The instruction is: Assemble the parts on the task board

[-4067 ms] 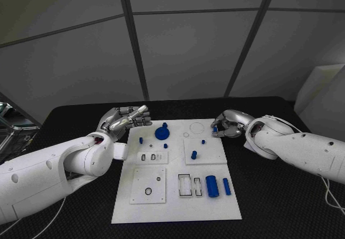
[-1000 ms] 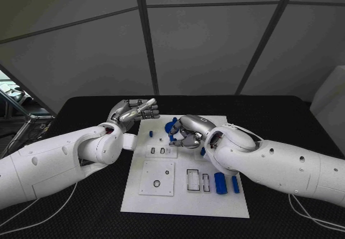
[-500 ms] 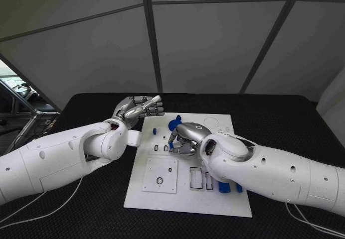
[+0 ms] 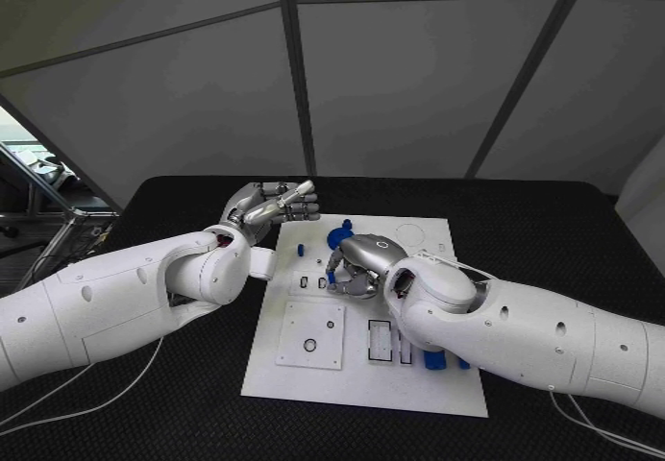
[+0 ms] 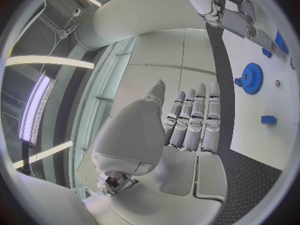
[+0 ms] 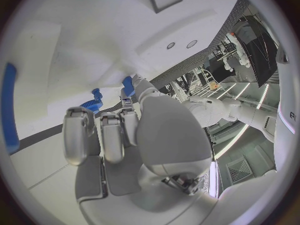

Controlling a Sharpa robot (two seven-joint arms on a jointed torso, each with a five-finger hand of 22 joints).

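Note:
The white task board (image 4: 363, 384) lies in the middle of the black table. My right hand (image 4: 357, 264) hovers low over the board's far left part with its fingers curled. It pinches a small blue peg (image 6: 128, 84) at its fingertips. The blue gear (image 4: 341, 234) stands just beyond this hand and also appears in both wrist views (image 5: 252, 78) (image 6: 92, 105). A short blue peg (image 4: 298, 250) stands near the board's left edge. My left hand (image 4: 270, 205) is raised beside the board's far left corner, fingers held out straight, holding nothing (image 5: 181, 130).
Two blue cylinders (image 4: 432, 360) lie on the board's near right part, partly hidden by my right arm. Rectangular slots (image 4: 380, 341) and a square inset plate (image 4: 312, 334) sit in the near half. A metal rack (image 4: 56, 240) stands off the table's left.
Over four seconds my right hand has travelled from the board's right edge to its far left part, carrying the peg. In the last half second it barely moved. My left hand stayed put.

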